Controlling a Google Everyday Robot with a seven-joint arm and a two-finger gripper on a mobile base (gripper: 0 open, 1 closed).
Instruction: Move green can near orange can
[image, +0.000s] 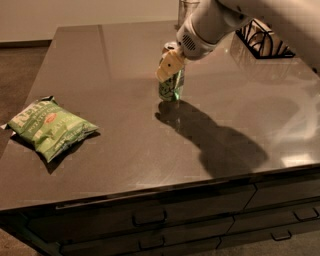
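Note:
The green can (172, 89), green-and-white patterned, is held upright just above the dark table (110, 65) near its middle back. My gripper (170, 75) reaches down from the upper right and is shut on the green can, with one cream finger (167, 66) across the can's upper side. The orange can (168, 48) is almost wholly hidden right behind the gripper and the green can. Only a bit of its silver top shows. The two cans are very close together.
A flat green chip bag (50, 127) lies near the table's left edge. A clear glass jar (187, 8) stands at the back, a black wire rack (262, 37) at the back right. Drawers (150, 220) run below the front edge.

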